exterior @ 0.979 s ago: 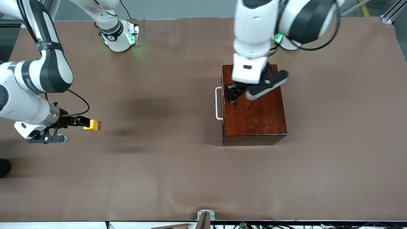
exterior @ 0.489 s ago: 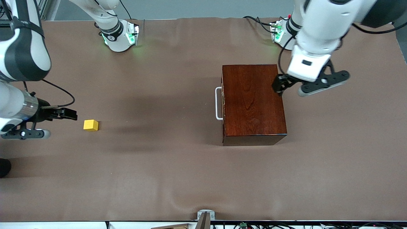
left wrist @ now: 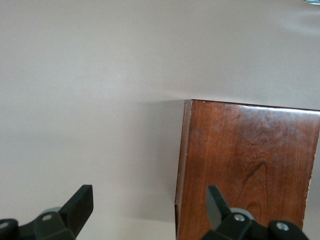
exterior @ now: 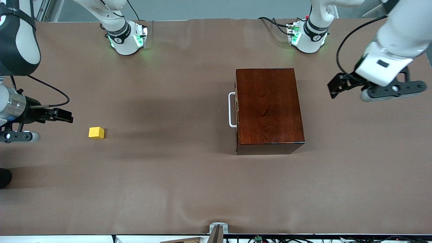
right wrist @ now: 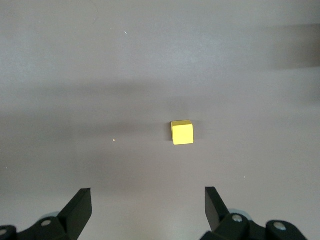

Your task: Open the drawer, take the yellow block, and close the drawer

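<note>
Yellow block [exterior: 96, 132] sits loose on the cloth near the right arm's end, well apart from the box with its drawer [exterior: 237, 109] shut. Looks light and hard, easy to pinch across flat sides. Right gripper [exterior: 69, 116] and left gripper [exterior: 332, 89] both spread wide, holding nothing.

Cut off by the front view's edge: the middle of the right arm [exterior: 13, 50], only base, part of the forearm, wrist and right gripper [exterior: 64, 115] showing; likewise the upper part of the left arm [exterior: 395, 37]. In the left wrist view, only the tips of the left gripper [left wrist: 150, 207] inside the frame, and the box [left wrist: 247, 170] cropped, its front with drawer and handle out of sight there. In the right wrist view, fingers [right wrist: 80, 207] also clipped. Drawer [exterior: 237, 108] interior hidden inside the box. A dark object [exterior: 4, 178] at the front view's edge, too cropped to identify.
</note>
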Robot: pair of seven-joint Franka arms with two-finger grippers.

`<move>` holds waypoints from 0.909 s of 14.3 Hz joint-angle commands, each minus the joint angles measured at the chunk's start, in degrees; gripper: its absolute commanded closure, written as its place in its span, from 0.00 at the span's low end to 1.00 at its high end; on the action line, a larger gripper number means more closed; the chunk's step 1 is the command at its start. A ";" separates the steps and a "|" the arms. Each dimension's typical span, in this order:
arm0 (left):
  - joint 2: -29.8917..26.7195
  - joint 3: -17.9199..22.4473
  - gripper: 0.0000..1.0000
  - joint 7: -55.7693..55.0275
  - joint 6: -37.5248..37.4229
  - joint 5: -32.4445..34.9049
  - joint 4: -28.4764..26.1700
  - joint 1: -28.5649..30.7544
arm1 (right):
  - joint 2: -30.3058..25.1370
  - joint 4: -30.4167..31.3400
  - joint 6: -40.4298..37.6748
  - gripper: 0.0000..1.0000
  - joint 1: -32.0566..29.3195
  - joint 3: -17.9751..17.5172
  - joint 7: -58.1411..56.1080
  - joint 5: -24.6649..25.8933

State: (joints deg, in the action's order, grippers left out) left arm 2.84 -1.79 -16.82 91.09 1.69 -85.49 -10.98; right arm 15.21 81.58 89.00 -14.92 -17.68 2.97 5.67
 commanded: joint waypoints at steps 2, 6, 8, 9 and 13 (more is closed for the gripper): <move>-0.91 -0.14 0.00 5.31 -0.47 -1.87 0.77 3.59 | -2.55 0.16 -2.69 0.00 -2.82 -0.07 -0.42 -5.82; -1.08 -0.05 0.00 7.58 -1.00 -1.35 1.03 5.00 | -5.62 0.16 -5.50 0.00 -2.83 0.81 -0.51 -6.46; -1.17 0.04 0.00 9.26 -1.96 -1.08 0.94 5.01 | -7.21 0.25 -6.56 0.00 -1.87 1.68 -0.51 -6.46; -1.26 0.03 0.00 9.44 -2.32 -1.08 0.94 5.01 | -7.91 0.25 -7.00 0.00 0.66 4.56 -0.51 -6.46; -2.22 -0.40 0.00 9.44 -2.94 -1.08 0.50 4.92 | -10.81 0.77 -7.70 0.00 7.71 10.83 -0.51 -6.46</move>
State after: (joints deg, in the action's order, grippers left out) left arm 2.07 -1.76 -8.86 89.24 0.72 -84.72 -6.52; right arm 6.34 81.36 81.93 -9.51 -9.09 2.87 0.14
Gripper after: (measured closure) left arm 0.000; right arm 0.000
